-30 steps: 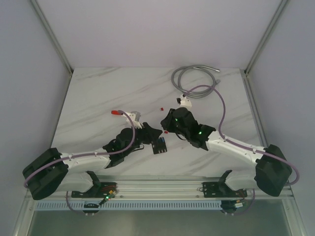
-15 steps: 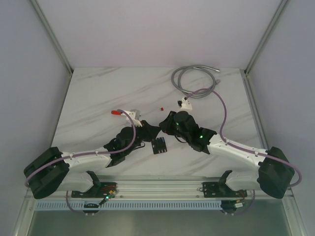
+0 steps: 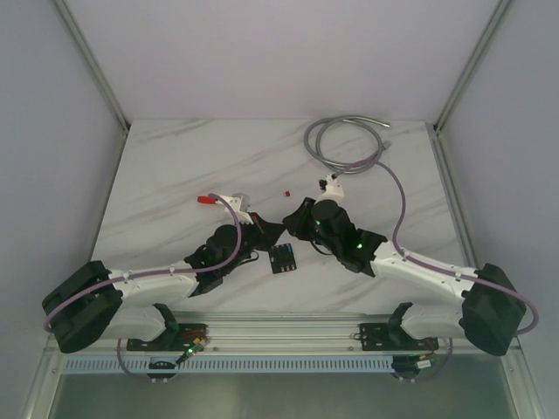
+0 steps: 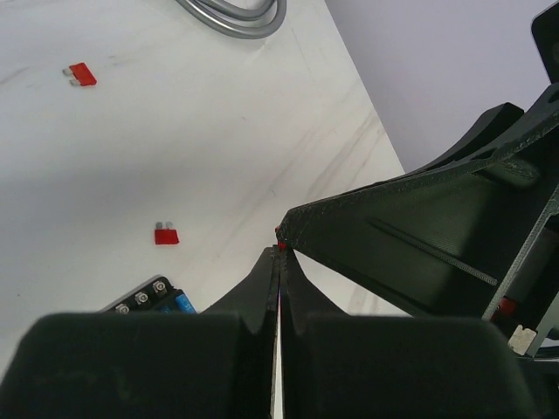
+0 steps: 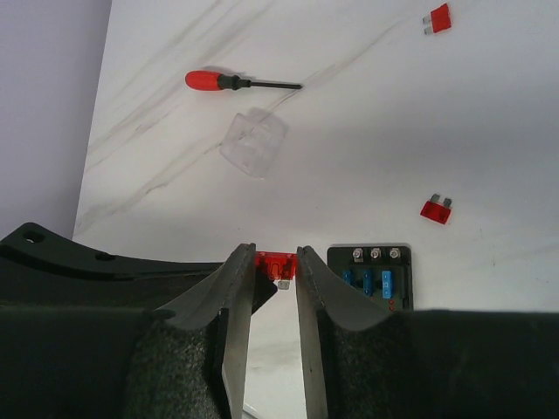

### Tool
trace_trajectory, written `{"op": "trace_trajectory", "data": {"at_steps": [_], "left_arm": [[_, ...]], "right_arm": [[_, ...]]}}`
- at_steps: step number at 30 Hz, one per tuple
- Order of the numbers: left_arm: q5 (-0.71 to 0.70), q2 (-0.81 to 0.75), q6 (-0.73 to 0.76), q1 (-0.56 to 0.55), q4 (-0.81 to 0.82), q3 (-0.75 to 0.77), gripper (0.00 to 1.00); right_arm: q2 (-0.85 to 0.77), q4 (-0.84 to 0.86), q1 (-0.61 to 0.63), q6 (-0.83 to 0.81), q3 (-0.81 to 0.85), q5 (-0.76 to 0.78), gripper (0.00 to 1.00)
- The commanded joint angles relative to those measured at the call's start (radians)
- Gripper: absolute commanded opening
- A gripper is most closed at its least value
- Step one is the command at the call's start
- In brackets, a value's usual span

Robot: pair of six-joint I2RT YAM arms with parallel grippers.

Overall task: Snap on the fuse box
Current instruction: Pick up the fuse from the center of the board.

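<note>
Looks like the fuse-loading step, ahead of any final snapping on. Pinches a small red translucent blade fuse (image 5: pixel 272 264) in the partly closed right gripper (image 5: pixel 274 255), touched by both fingers, just beside the small black square plastic fuse box (image 5: pixel 369 278). Finds that fuse box lying flat and face up on the white marble-patterned table (image 3: pixel 175 166), with blue fuses (image 5: pixel 367 281) seated in several slots and a few screw heads along one edge. Shows the left gripper (image 4: pixel 280 257) squeezed fully shut, with tips pressed together at a speck of red right against a right finger; cannot tell whether that nips the held fuse or merely touches it. Calls next, on this reading, for settling which gripper carries the fuse, then lining its blades over a free slot of the fuse box and pressing straight down. Reaches both arms inward from the near edge, with forearms low and angled toward each other and wrists meeting just beyond the fuse box. Leaves a clear square plastic cover (image 5: pixel 254 141) and a red-handled screwdriver (image 5: pixel 240 82) farther beyond the fuse box to its left, a loose red fuse (image 5: pixel 436 209) near it on the far side, and a second loose red fuse (image 5: pixel 437 17) farther off.
</note>
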Motion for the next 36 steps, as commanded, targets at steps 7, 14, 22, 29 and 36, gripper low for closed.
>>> {"op": "trace_trajectory", "data": {"at_steps": [7,14,22,29,36], "left_arm": [[-0.08,-0.064,0.105,0.01,-0.052,-0.009,0.0],[0.127,-0.173,0.258,0.073,-0.066,-0.044,0.0],[0.441,-0.262,0.403,0.083,-0.075,-0.03,0.0],[0.575,-0.318,0.432,0.084,-0.071,-0.022,0.0],[0.693,-0.317,0.406,0.081,-0.013,-0.017,0.0]], "right_arm": [[-0.142,0.034,-0.025,-0.126,-0.037,0.003,0.46],[-0.276,0.106,-0.188,-0.453,-0.09,-0.394,0.47],[-0.333,0.109,-0.284,-0.67,-0.081,-0.851,0.45],[-0.328,0.099,-0.295,-0.73,-0.063,-1.019,0.44],[-0.317,0.112,-0.297,-0.744,-0.061,-1.111,0.43]]}}
